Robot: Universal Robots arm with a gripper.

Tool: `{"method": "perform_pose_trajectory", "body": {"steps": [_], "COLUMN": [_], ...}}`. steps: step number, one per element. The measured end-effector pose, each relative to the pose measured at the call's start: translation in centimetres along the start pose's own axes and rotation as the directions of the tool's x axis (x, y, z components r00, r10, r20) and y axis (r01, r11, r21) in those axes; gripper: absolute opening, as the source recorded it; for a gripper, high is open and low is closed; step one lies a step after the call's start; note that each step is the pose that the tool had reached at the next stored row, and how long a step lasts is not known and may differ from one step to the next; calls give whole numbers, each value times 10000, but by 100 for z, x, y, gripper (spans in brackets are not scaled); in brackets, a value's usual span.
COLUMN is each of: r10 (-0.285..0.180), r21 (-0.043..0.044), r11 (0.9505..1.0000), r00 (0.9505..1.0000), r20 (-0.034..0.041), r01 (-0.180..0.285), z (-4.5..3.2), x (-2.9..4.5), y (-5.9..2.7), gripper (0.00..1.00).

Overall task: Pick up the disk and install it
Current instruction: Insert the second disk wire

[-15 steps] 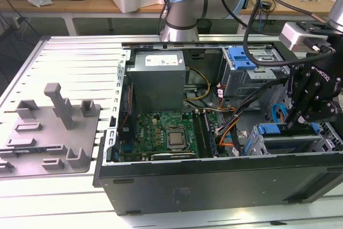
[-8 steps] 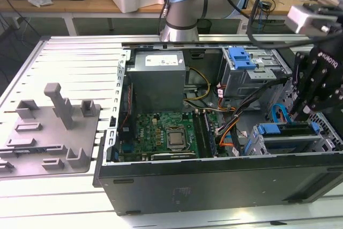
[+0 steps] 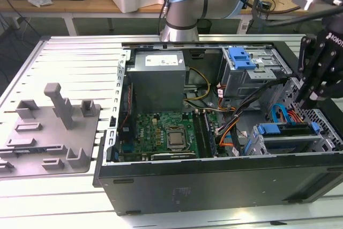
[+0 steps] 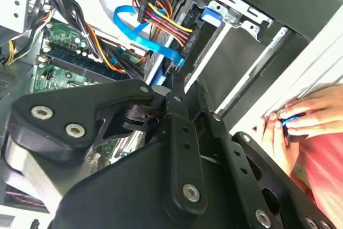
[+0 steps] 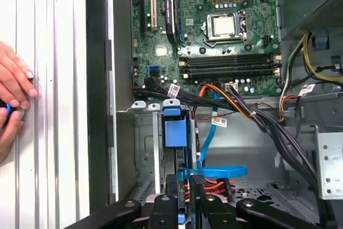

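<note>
The disk [image 3: 284, 129], already seated in its bay at the open computer case's [image 3: 214, 191] front corner, is seen with the gripper [image 5: 185, 186] part open and empty just above its cabled end, so a clean withdrawal appears due.

Exterior view: set high and back, looking down across the open computer case [image 3: 225, 181] and the slatted table [image 3: 64, 186]
First wrist view: facing straight down, close above the motherboard [image 5: 214, 20]
Second wrist view: tilted, closer still, past black linkage
Shared by both wrist views: blue cable [image 4: 134, 22], a person's hand [image 5: 13, 89]
</note>
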State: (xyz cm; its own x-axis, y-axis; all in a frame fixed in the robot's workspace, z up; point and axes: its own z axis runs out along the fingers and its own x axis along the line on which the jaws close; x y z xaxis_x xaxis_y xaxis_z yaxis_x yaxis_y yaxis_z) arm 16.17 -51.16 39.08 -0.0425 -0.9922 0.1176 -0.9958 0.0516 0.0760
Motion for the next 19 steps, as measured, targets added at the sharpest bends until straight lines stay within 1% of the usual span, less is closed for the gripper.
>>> {"method": "perform_pose_trajectory", "body": {"steps": [3,5,6,8,19], "r10": [0,0,0,1,3], "r21": [0,0,1,1,0], "r11": [10000,10000,10000,10000,10000], "r00": [10000,10000,10000,10000,10000], "r20": [1,0,-16,-23,-29], "r01": [0,0,0,-1,-3], "z": [-43,-45,-46,-46,-45], "x": [4,2,1,2,2], "y": [3,4,4,4,9], "gripper": [24,24,24,24,24]}}
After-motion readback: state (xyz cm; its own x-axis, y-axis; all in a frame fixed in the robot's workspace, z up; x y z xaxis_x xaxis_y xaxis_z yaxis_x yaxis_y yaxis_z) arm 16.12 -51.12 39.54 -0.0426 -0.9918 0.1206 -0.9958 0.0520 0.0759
